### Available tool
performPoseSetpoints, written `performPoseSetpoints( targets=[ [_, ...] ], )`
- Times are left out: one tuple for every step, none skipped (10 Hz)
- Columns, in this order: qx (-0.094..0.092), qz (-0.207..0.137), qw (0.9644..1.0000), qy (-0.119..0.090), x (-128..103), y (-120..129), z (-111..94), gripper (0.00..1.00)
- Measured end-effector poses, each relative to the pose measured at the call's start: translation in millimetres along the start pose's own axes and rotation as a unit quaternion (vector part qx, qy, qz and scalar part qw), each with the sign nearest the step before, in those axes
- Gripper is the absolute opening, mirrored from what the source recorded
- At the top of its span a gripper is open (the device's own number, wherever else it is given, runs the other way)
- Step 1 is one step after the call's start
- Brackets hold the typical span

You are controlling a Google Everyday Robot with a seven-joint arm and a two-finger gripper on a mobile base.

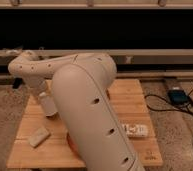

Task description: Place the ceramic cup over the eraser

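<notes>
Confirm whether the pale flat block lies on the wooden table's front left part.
Yes: the pale flat block lies on the wooden table at front left, below the gripper.

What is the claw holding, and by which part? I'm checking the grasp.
It cannot be told: the claw hangs over the wooden table's left side, its tip indistinct.
</notes>
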Motion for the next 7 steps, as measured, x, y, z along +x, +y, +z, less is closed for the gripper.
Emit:
performPoseSetpoints(
  targets=[
    [-0.011,0.009,0.9999,-0.001,1,-9,-5,0.80],
    [-0.025,0.014,0.9995,-0.008,0,-13,-14,0.80],
    [-0.033,0.014,0.9993,-0.015,-1,-12,-19,0.80],
    [-0.040,0.015,0.9988,-0.024,-1,-14,-29,0.80],
    [-0.047,0.012,0.9982,-0.035,0,-15,-40,0.80],
    [-0.055,0.011,0.9974,-0.046,1,-19,-52,0.80],
    [-0.062,0.012,0.9965,-0.054,2,-21,-60,0.80]
  ],
)
